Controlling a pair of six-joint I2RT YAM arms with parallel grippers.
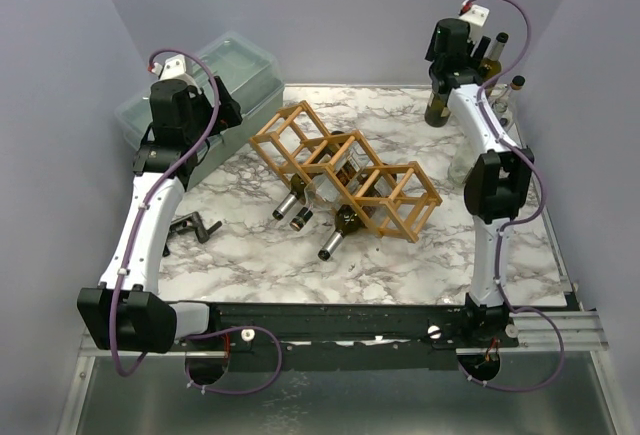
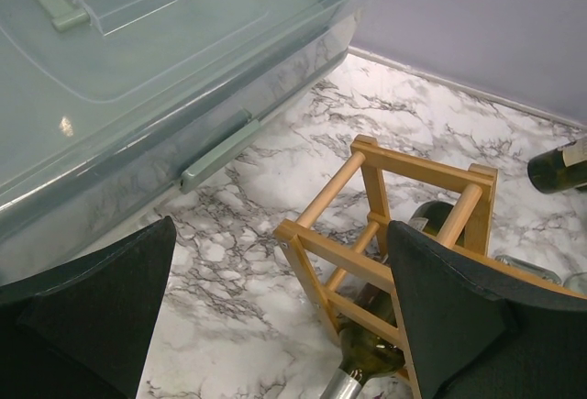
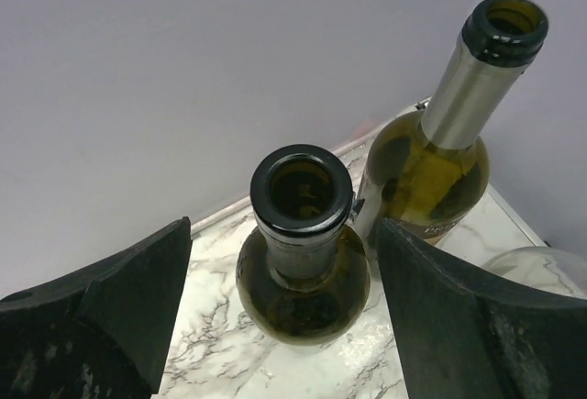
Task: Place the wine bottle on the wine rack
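The light-brown wooden wine rack (image 1: 345, 170) lies across the middle of the marble table, with several dark bottles (image 1: 335, 235) lying in its cells. Its end also shows in the left wrist view (image 2: 404, 225) with a green bottle (image 2: 371, 349) inside. An upright dark green wine bottle (image 3: 303, 252) stands at the far right corner (image 1: 438, 105). My right gripper (image 3: 284, 298) is open above it, one finger on each side of its neck, not touching. My left gripper (image 2: 275, 316) is open and empty, raised over the table beside the rack's left end.
A second upright bottle with a silver neck (image 3: 459, 133) stands just right of the first, with a clear glass one (image 3: 541, 271) nearby. A translucent green lidded bin (image 1: 210, 95) sits at the back left. A small black tool (image 1: 192, 227) lies near the left arm.
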